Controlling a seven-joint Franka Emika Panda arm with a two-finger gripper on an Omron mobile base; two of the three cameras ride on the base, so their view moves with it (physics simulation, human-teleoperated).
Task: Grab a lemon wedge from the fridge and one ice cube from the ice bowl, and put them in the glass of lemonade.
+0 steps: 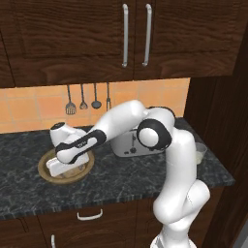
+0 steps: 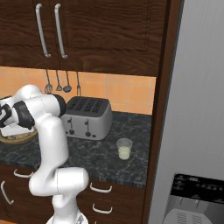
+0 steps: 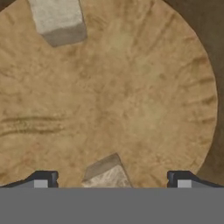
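The ice bowl (image 1: 48, 172), wide and of light brown wood, sits on the dark counter at the left; its floor (image 3: 131, 100) spreads across the hand view. My gripper (image 3: 109, 180) is lowered into it, open, its fingertips (image 3: 43, 179) wide apart. One pale ice cube (image 3: 107, 173) lies between the tips, not gripped. Another ice cube (image 3: 57, 19) lies farther off in the bowl. The glass of lemonade (image 2: 124, 149) stands on the counter right of the toaster, close to the grey fridge (image 2: 197, 109). The lemon wedge is out of view.
A silver toaster (image 2: 86, 117) stands mid-counter between bowl and glass. Dark wooden cupboards (image 1: 97, 38) hang above, with utensils (image 1: 82, 99) on the tiled wall. My arm arches over the counter from the right toward the bowl.
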